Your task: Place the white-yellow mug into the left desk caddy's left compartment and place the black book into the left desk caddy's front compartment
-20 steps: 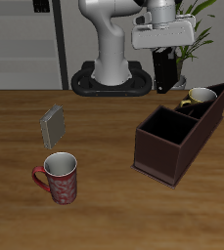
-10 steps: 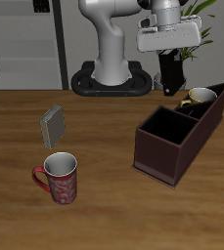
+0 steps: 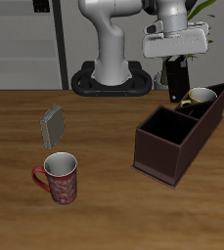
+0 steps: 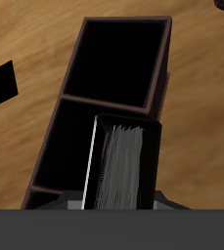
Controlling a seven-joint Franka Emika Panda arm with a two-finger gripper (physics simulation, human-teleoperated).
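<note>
The black book (image 3: pixel 177 82) hangs upright in the air, held by its top with my gripper (image 3: pixel 176 62) shut on it. It is just above the back part of the left desk caddy (image 3: pixel 162 156), a dark maroon box with partitioned sections. The white-yellow mug (image 3: pixel 201 97) sits inside the caddy's far end section, its yellow handle showing beside the hanging book. In the wrist view the black book (image 4: pixel 123 166) shows its pale page edge over the left desk caddy (image 4: pixel 72 103), whose dark compartments lie open beneath it.
A red patterned mug (image 3: pixel 60 178) stands near the table's front. A small grey book (image 3: pixel 53 123) stands farther back beside it. The robot's base (image 3: pixel 109 78) and a green plant (image 3: pixel 203 12) are behind the caddy.
My gripper has carried the black book sideways toward the caddy; the book now hangs close beside the white-yellow mug. Nothing else has moved.
</note>
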